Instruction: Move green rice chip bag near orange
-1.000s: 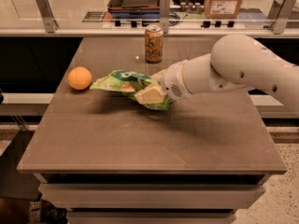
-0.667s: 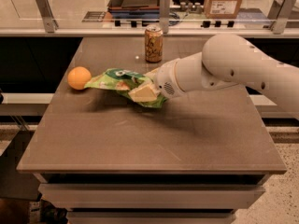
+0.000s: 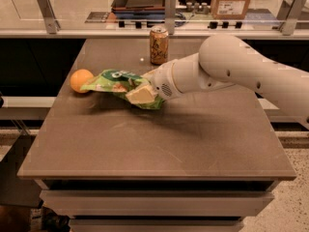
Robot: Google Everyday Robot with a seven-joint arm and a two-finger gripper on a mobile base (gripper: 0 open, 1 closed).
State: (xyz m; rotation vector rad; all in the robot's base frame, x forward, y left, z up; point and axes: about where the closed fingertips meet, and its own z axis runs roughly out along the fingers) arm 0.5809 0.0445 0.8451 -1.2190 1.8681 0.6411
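3 items on the worktop (image 3: 145, 149), L to R.

Far left: the orange (image 3: 80, 79). Same spot as 1 s ago, hasn't rolled.

Just right of it: the green rice chip bag (image 3: 115, 81). This is the change: the bag has travelled left w/ the arm over the last sec. Its left tip was already right by the fruit. Now it's at the orange's right side, touching or a hair off, can't tell which.

The bag's right end is in the gripper (image 3: 144, 94), approx mid-worktop. Jaws are pinching the crumpled foil, one tan pad showing on top. Shadow under the bag suggests it's carried a bit off the surface, not sure.

Behind, toward the back edge: the drink can (image 3: 159, 44), upright, unmoved, well clear of the bag and of the arm (image 3: 231, 64), which comes in from the right.

Meaning for the task: "near orange" looks basically met already. Remaining imo: stop leftward travel, lower, let go, back off to the right.

Risk: any more push left and the bag nudges the orange, and a round fruit will roll toward the left edge. Foil is light and springy, may shift a bit on release.
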